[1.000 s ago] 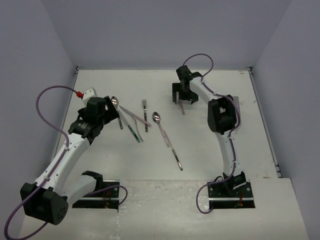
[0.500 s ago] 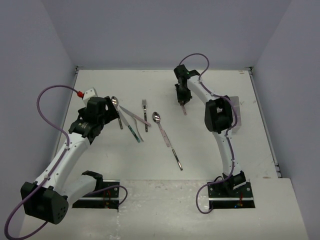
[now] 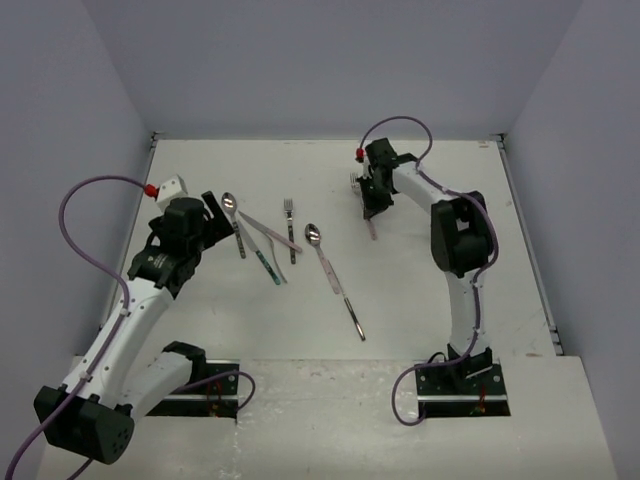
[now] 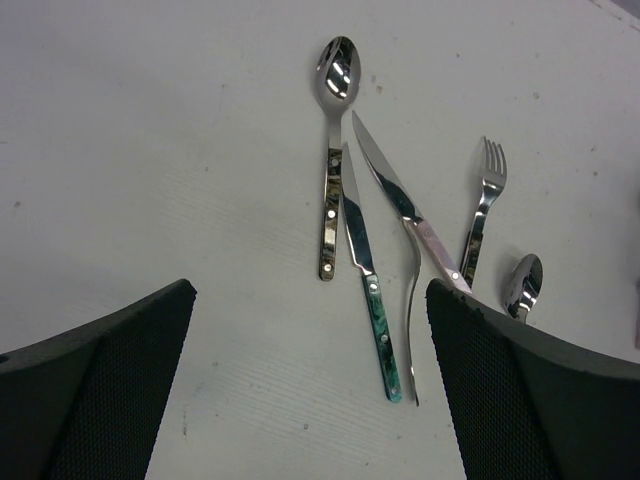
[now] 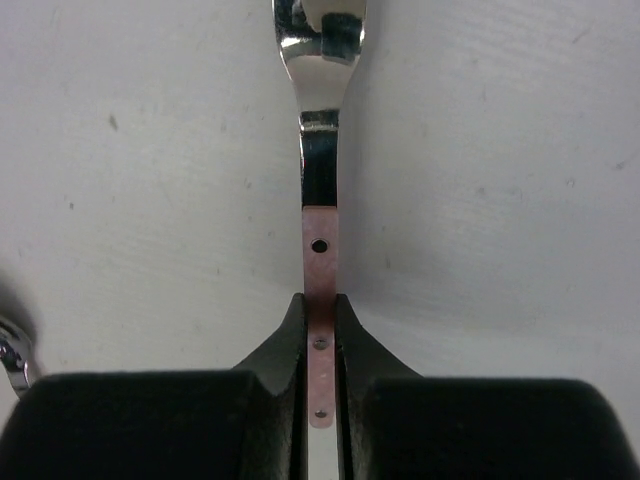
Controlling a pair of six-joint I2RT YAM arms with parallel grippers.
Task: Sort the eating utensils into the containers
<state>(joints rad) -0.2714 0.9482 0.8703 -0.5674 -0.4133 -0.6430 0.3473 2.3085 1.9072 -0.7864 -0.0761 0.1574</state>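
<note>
Pink-handled fork (image 5: 320, 190) clamped in right pincer (image 5: 320, 312), near far edge of table (image 3: 300, 143) | left pincer (image 4: 312, 390) apart, utensils (image 4: 330, 215) ahead

Left arm leans forward, left gripper (image 4: 308, 290) spread wide, angled forward. Right arm stretches far out, right gripper (image 5: 320, 303) clamped tight on a fork (image 5: 320, 215) handle.

Lit brightly and evenly from above, diffuse. Only faint, soft shadows on the counter (image 3: 300, 320). Strong glare on the spoon (image 4: 336, 70) bowl and knife (image 4: 385, 180) blade; dark mirror reflections on the utensil (image 5: 320, 170) in the right wrist view. Close to the lens, end effector fingers (image 4: 100, 390) slightly soft, nearly black, little detail. Top view a touch grainy.
</note>
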